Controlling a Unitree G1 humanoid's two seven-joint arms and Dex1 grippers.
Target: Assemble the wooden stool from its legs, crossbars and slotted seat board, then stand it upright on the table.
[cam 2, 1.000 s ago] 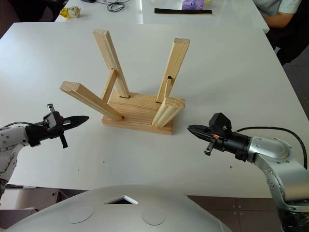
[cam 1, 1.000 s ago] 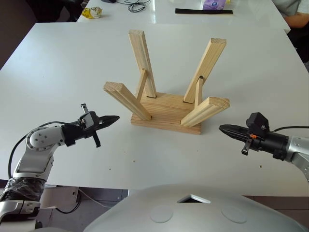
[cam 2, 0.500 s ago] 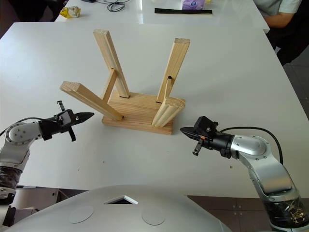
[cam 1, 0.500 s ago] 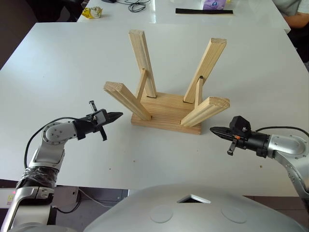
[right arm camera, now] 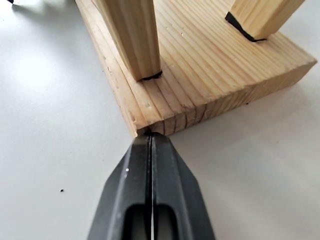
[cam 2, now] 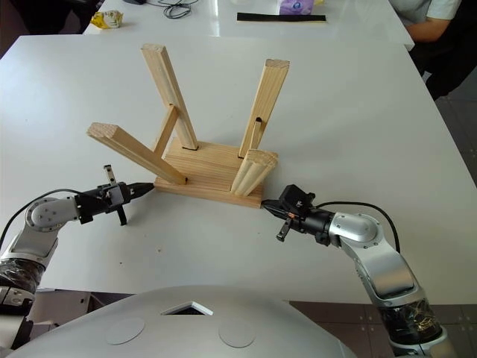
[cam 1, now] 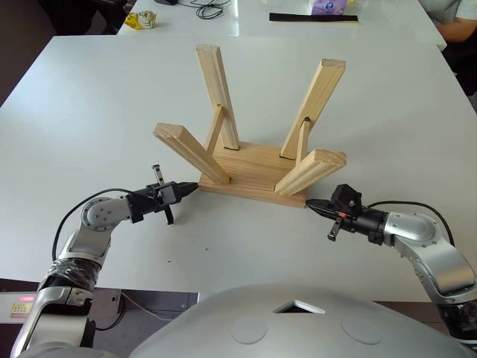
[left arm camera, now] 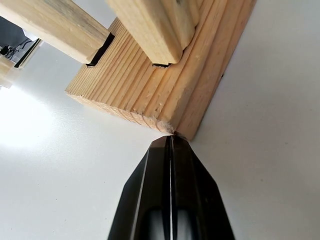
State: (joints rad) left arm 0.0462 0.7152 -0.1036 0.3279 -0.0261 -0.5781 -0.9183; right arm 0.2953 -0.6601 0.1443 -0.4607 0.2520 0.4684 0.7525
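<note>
The wooden stool point(cam 1: 253, 170) lies upside down mid-table: its slotted seat board point(cam 1: 257, 164) flat on the surface, several legs splaying upward, thin crossbars point(cam 1: 217, 128) between them. My left gripper point(cam 1: 194, 187) is shut, its tip touching the board's near left corner point(left arm camera: 167, 129). My right gripper point(cam 1: 308, 203) is shut too, its tip against the near right corner point(right arm camera: 142, 129). Neither holds anything.
The white table point(cam 1: 89, 112) has free room all around the stool. At the far edge lie a yellow wrapper point(cam 1: 141, 20), cables and a black strip point(cam 1: 313, 17).
Both grippers have moved inward toward the stool, from well clear of it to touching the seat board's near corners. The stool has shifted slightly.
</note>
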